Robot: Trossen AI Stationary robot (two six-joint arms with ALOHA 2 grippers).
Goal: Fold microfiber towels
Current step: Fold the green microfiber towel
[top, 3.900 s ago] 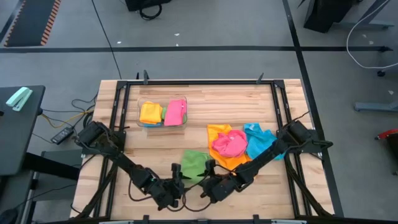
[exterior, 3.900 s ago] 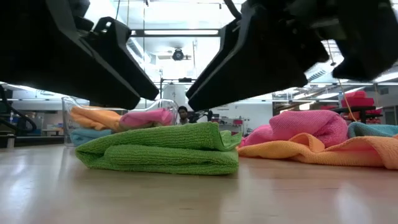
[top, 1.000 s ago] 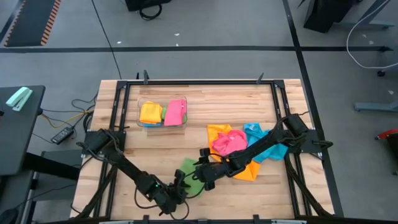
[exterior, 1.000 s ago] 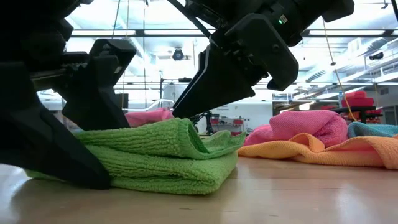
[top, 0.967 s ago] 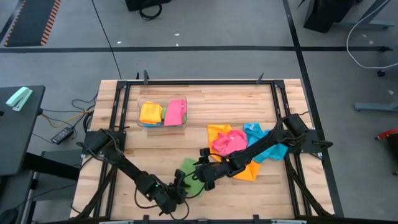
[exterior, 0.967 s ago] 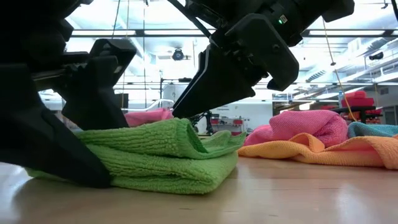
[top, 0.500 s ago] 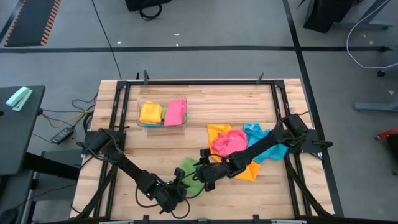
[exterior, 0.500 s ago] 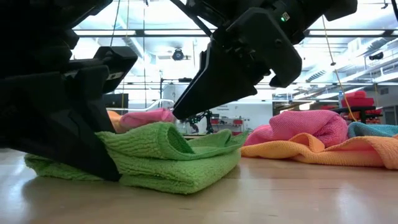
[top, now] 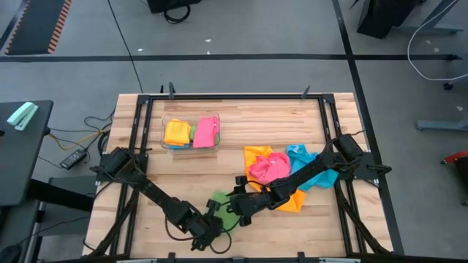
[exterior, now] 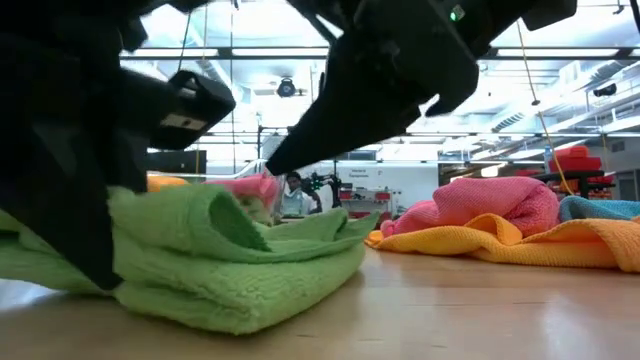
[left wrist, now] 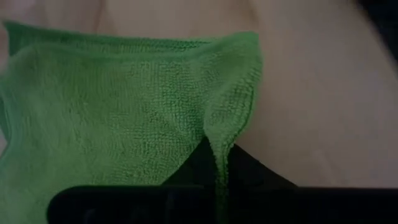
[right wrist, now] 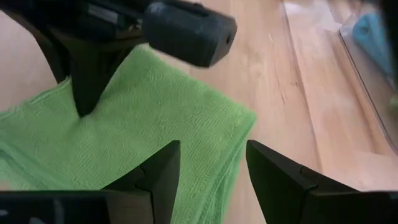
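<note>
At the desk's near edge, my left pincer is clamped tight on a corner of the folded, soft green microfiber towel. My right pincer hovers spread over it, holding nothing. I should lift slowly, keeping layers aligned.

The left arm is reaching from the table's left edge toward the middle of its near edge, its wrist lying low, and the left gripper is pinching its fingers shut. The right arm is stretching in from the right edge, and the right gripper is holding its two fingers parted just beside the left one.
</note>
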